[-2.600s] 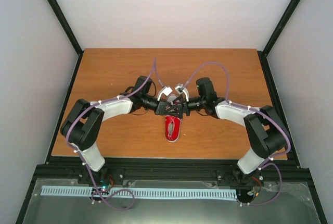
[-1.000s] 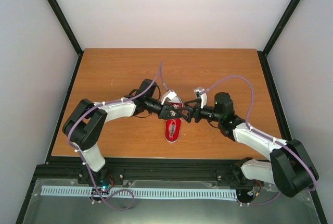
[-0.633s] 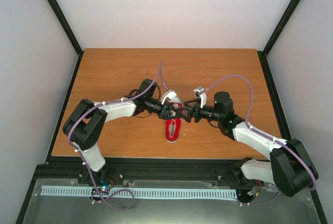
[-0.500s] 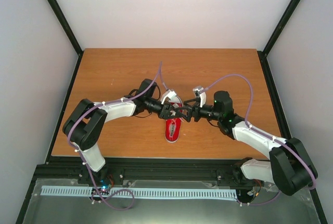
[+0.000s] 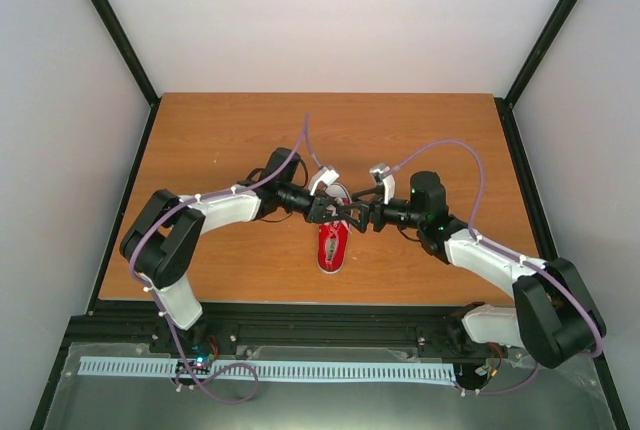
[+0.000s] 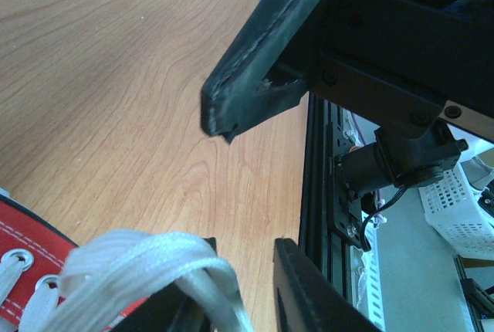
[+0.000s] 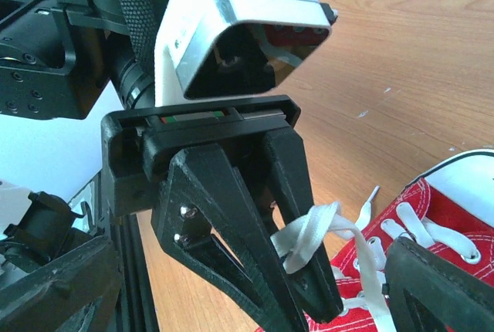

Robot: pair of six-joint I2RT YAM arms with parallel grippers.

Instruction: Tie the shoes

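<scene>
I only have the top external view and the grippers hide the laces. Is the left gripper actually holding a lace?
Observer: Yes. The right wrist view shows a white lace loop between the fingers of the left gripper, raised above the red sneaker.
Operator: And the right gripper?
Observer: Open wide, its fingers either side of the left gripper.
Operator: Any loose lace end?
Observer: One free end lies beside the eyelets, outside both grippers.

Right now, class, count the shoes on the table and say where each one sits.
1. The red sneaker lies central on the table, partly under the left gripper and right gripper; no second shoe shows.
</scene>
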